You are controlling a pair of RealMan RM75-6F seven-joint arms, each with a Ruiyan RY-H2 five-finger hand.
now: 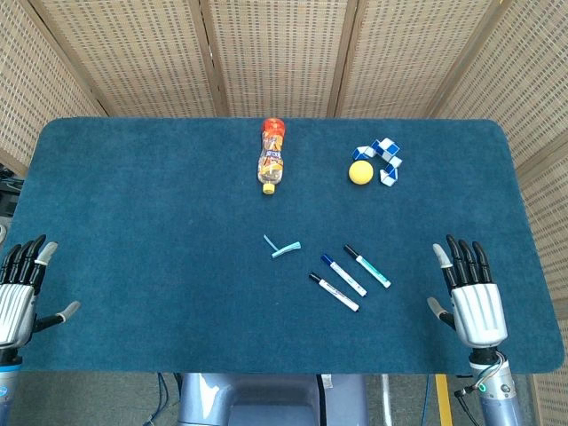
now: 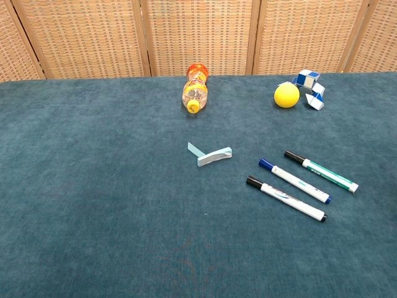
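The right hand point(image 1: 470, 297), flat and holding nothing, lies nearest the markers point(image 1: 355, 273), which are to its left, long axes running diagonally; the left hand point(image 1: 22, 288), also empty, is far away.

I can't read any text from here. The bottle point(image 1: 272, 158) has an orange label with printing on it, but it is too small and blurred to make out. The three markers point(image 2: 295, 180) carry faint printing along their white barrels, and that is unreadable too in both views.
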